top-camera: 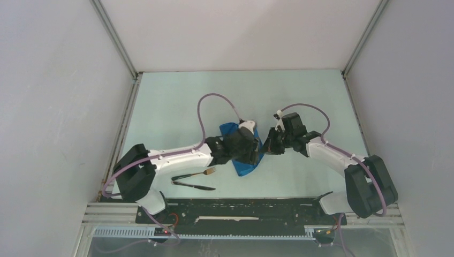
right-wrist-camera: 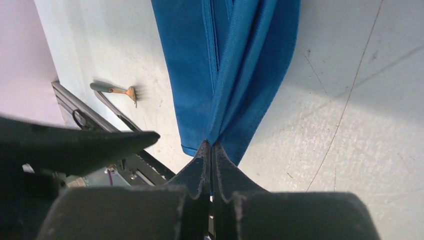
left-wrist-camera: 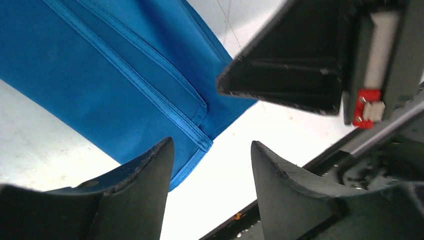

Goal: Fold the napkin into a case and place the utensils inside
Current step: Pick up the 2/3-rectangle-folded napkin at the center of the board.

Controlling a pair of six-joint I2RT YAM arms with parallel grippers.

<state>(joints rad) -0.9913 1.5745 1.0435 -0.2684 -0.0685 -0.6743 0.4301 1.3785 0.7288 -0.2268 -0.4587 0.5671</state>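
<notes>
Slippage is our first worry. Our right gripper (right-wrist-camera: 210, 150) is pinched tight on a hemmed edge at the right side of the napkin (right-wrist-camera: 220, 65), and the bite looks thin (little more than the hem itself sits between the fingers). A pull across the table (top-camera: 300, 96) could tug the cloth free or drag the whole folded strip out of line.

Our left gripper (left-wrist-camera: 211, 150) hangs just over the napkin's stitched corner with its fingers parted and nothing gripped. If it closes from here it may catch only the top layer, or miss the hem and nip bare table, and the stacked folds would then slide apart and spoil the pocket.

The two grippers sit very close, with a right finger filling the upper part of the left wrist view, so any closing or sideways move risks a knock between them.

The napkin lies mid-table as a long blue band under both wrists. The fork (right-wrist-camera: 120, 90) and the knife (top-camera: 197, 186) lie to the near left, apart from the cloth and just beside our left forearm, which could sweep them away.
</notes>
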